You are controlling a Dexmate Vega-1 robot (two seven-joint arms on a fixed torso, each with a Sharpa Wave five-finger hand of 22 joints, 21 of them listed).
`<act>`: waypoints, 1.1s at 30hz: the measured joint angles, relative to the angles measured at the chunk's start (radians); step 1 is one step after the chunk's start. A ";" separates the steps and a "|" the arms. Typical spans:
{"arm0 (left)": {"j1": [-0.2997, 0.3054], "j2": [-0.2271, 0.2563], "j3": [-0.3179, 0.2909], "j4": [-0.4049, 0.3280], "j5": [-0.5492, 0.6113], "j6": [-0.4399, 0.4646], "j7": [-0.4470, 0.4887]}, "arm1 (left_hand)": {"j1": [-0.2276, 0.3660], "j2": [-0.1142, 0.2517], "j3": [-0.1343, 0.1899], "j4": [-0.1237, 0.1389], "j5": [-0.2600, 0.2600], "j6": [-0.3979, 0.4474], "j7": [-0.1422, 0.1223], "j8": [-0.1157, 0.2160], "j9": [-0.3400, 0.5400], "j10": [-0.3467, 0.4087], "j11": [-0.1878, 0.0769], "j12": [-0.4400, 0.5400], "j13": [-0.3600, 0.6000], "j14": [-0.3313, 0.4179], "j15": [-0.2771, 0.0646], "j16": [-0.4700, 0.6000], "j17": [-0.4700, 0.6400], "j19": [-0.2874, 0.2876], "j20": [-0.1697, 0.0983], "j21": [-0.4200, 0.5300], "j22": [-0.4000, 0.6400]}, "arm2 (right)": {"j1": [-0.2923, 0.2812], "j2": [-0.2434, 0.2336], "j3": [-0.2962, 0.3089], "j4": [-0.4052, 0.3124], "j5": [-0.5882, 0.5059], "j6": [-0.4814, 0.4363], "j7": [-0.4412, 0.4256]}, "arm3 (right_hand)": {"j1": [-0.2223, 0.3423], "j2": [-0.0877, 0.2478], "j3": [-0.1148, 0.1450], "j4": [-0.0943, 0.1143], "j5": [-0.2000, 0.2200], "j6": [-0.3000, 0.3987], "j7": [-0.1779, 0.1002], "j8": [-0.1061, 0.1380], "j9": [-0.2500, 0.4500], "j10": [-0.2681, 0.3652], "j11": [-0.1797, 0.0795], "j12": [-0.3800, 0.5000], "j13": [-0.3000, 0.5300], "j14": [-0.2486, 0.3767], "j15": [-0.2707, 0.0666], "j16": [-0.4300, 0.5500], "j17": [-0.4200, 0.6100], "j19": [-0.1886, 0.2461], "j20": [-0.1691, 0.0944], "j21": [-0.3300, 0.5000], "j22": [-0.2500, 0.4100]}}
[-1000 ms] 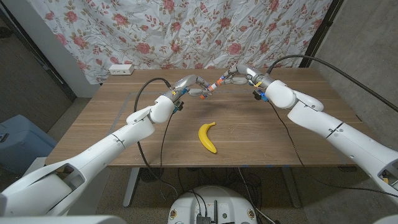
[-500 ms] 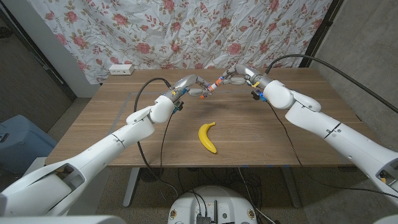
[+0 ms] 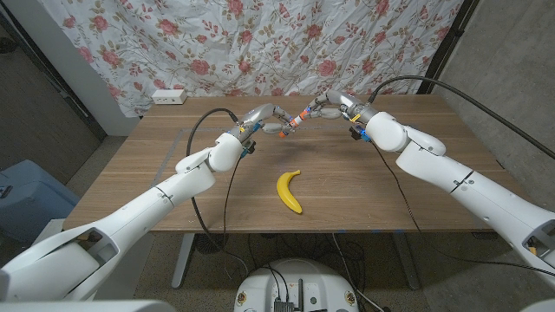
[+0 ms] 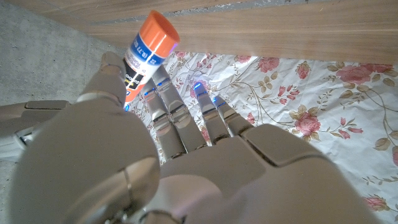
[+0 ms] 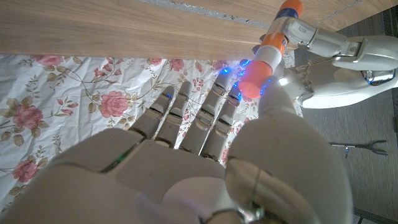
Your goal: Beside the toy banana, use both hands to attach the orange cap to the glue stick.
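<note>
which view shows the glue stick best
The left wrist view: the glue stick is large and close, label readable, gripped by the left hand. The right wrist view shows it farther off, between both hands' fingers. In the head view it is tiny.

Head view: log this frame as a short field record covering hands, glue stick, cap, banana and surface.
left hand: grips the glue stick, raised above the table
right hand: at the stick's other end, holding the orange cap
cap state: on the stick's end; whether fully seated, cannot tell
toy banana: lies on the wooden table, nearer the robot than the hands
</note>
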 measured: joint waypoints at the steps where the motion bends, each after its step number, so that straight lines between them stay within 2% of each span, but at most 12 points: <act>1: 0.000 0.000 0.000 0.000 0.000 0.000 0.000 | 0.000 0.000 0.000 0.000 0.000 0.000 0.000 0.000 0.000 0.000 0.000 0.000 0.000 0.000 0.000 0.000 0.000 0.000 0.000 0.000 0.000 | 0.000 0.000 0.000 -0.001 0.000 -0.001 0.001 | 0.000 0.000 0.000 0.000 0.000 0.000 0.000 0.000 0.000 0.000 0.000 0.000 0.000 0.000 0.000 0.000 0.000 -0.002 0.002 0.000 0.000; 10: 0.006 0.002 -0.002 -0.003 0.000 -0.001 0.004 | 0.000 0.000 0.000 0.000 0.000 0.000 0.000 0.000 0.000 0.000 0.000 0.000 0.000 0.000 0.000 0.000 0.000 0.000 0.000 0.000 0.000 | -0.002 -0.001 0.000 -0.010 0.000 -0.008 0.003 | 0.000 0.000 0.000 0.000 0.000 0.000 0.000 0.000 0.000 0.000 0.000 0.000 0.000 0.000 0.000 0.000 0.005 -0.003 0.003 0.000 0.000; 12: 0.009 0.002 -0.003 -0.007 0.000 -0.001 0.005 | 0.000 0.000 0.000 0.000 -0.001 0.000 0.000 0.000 0.000 0.000 0.000 0.000 0.000 0.000 0.000 0.000 0.000 0.000 0.000 0.000 0.000 | -0.003 -0.002 0.000 -0.012 0.000 -0.011 0.003 | 0.000 0.000 -0.008 0.000 0.000 0.000 0.000 0.000 0.000 0.000 0.000 0.000 0.000 0.000 0.000 0.000 0.005 -0.003 0.003 0.000 0.000; 33: 0.029 0.011 -0.011 -0.038 0.007 0.014 0.011 | 0.000 0.000 0.000 0.000 -0.001 0.000 0.000 0.000 0.000 0.000 0.000 -0.002 0.000 0.000 0.000 0.000 0.000 0.000 0.000 0.000 0.000 | -0.015 -0.003 -0.003 -0.027 -0.001 -0.020 -0.004 | -0.008 0.008 -0.008 0.000 -0.008 0.002 0.002 -0.004 0.000 0.000 0.000 0.000 0.000 0.000 0.000 0.000 0.005 0.000 0.007 0.000 0.000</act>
